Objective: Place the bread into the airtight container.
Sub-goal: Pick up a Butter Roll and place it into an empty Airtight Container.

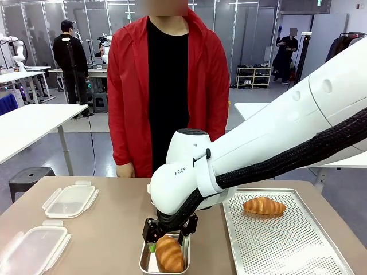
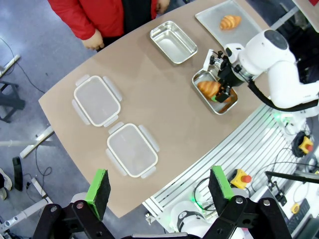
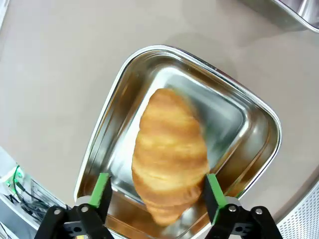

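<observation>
Looking across the table (image 1: 114, 229) in the front view, you see the right gripper (image 1: 170, 230) low over the near edge, fingers pointing down, with the croissant (image 1: 170, 254) directly beneath it inside the steel container (image 1: 144, 262). To its right lies a perforated tray (image 1: 298, 252) carrying a second croissant (image 1: 264, 206). Well to its left lie two clear lids (image 1: 70, 200), and a person in a red jacket (image 1: 129, 97) stands beyond it. From the left wrist view, you find the left gripper (image 2: 158, 185) high above the table, its green pads spread wide with nothing between them. Far ahead of it the right gripper straddles the filled container, and an empty steel container (image 2: 173, 42) sits just past that. From the right wrist view, the pads (image 3: 102, 191) stand apart on either side of the croissant. One shows a clear gap to the crust, the other sits right at its edge. The croissant rests on the container's floor, slanted across it.
</observation>
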`<state>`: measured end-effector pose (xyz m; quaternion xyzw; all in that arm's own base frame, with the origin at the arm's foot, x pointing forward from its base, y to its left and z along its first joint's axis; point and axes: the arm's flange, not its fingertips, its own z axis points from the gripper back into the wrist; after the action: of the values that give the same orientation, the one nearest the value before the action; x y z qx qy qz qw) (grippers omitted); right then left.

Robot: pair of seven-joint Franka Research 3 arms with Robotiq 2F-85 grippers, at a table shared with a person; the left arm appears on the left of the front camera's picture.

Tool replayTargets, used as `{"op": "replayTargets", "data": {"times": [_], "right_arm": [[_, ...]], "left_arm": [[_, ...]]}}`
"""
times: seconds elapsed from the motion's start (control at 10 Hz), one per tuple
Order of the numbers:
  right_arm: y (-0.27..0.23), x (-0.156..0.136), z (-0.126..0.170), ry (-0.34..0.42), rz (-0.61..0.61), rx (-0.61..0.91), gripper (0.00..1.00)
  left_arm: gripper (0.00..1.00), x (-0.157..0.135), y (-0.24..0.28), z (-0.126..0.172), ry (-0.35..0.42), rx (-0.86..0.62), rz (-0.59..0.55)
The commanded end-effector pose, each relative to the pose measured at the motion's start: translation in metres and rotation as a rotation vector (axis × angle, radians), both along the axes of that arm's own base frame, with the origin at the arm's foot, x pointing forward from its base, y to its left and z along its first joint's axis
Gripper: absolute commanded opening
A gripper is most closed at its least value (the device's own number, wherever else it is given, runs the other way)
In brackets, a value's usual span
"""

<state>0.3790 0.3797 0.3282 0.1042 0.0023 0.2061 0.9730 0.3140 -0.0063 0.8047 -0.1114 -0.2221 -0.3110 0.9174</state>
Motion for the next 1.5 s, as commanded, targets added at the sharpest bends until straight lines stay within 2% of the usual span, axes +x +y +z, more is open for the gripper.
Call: {"op": "replayTargets", "data": {"times": [0.0,1.4], "right_arm": [[-0.0096,0.0008,0.002,-0.003,0.008,0.016,0.8],[0.0,0.0,0.0,0.0,0.0,0.0,0.8]], "left_arm": [[1.0,-0.0023,0.0009,0.0012,0.005,-0.002,-0.012],[1.0,-0.0023,0.0009,0.0012,0.005,-0.002,-0.012]]}}
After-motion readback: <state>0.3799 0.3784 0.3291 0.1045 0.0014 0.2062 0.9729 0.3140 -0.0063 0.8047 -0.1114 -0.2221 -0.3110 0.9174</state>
